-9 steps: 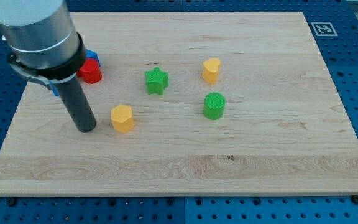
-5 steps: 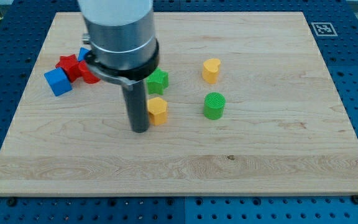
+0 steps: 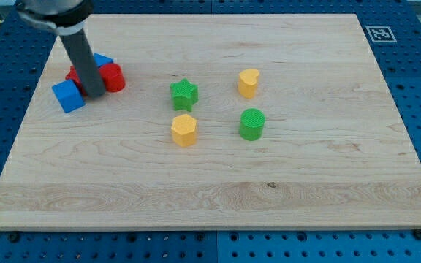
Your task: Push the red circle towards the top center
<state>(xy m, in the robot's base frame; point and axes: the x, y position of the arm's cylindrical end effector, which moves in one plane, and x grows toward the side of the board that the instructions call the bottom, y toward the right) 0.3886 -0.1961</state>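
Note:
The red circle (image 3: pixel 112 77) stands near the board's upper left. My tip (image 3: pixel 93 92) rests right against its left side, between it and a blue cube (image 3: pixel 68 96). The rod leans up towards the view's top left. A red star (image 3: pixel 74 74) is partly hidden behind the rod. A second blue block (image 3: pixel 103 61) peeks out just above the red circle.
A green star (image 3: pixel 184 94) and a yellow hexagon (image 3: pixel 184 130) stand mid-board. A yellow heart (image 3: pixel 248 82) and a green circle (image 3: pixel 252 123) stand to their right. A fiducial tag (image 3: pixel 380 33) marks the wooden board's (image 3: pixel 218 197) top right corner.
My tip swept right and pushed the yellow hexagon to below the green star, then returned left to the red circle. The red circle now sits slightly further right and up.

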